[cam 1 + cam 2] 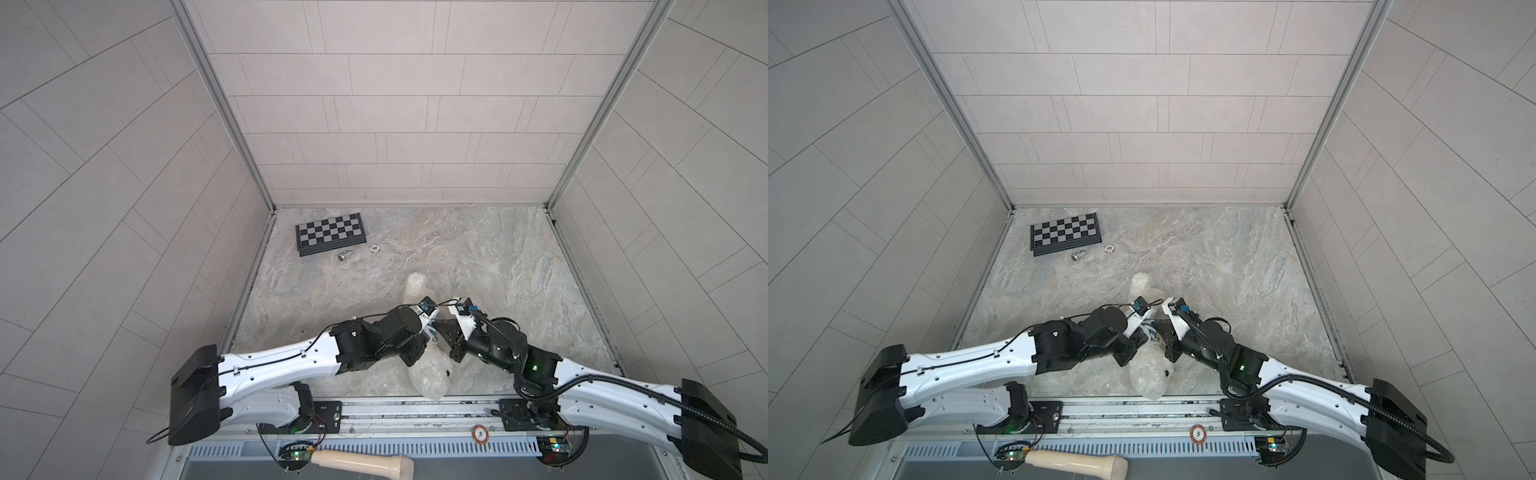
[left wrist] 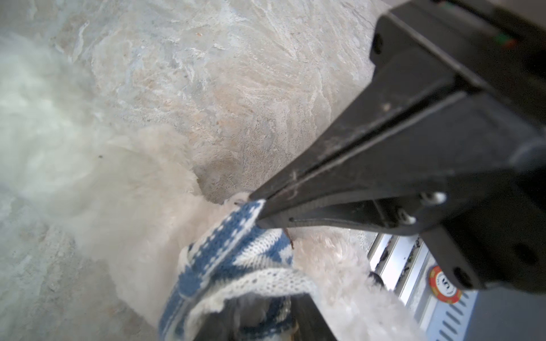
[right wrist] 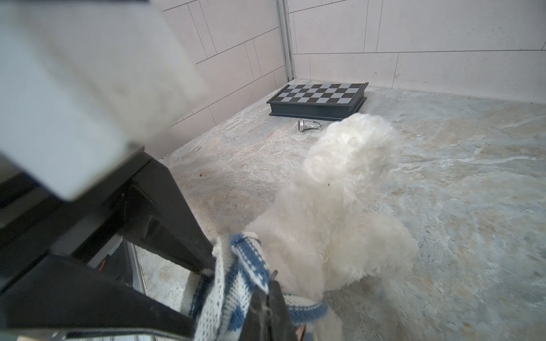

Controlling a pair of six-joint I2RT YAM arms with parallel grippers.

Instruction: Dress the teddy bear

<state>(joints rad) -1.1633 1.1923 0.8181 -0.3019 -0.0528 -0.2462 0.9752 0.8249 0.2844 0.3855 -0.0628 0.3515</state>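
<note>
The teddy bear lies on the marble table, its head at the front edge and a leg pointing to the back. A blue-and-white knit shirt is bunched over its torso. Both grippers meet above the torso. My right gripper is shut on an edge of the shirt; its fingers also show in the left wrist view. My left gripper has its jaws apart, with knit and fur between them. The arms hide the bear's torso in both top views.
A folded chessboard lies at the back left, with a silver chess piece and a poker chip in front of it. The metal front rail carries another chip. A wooden handle lies below it.
</note>
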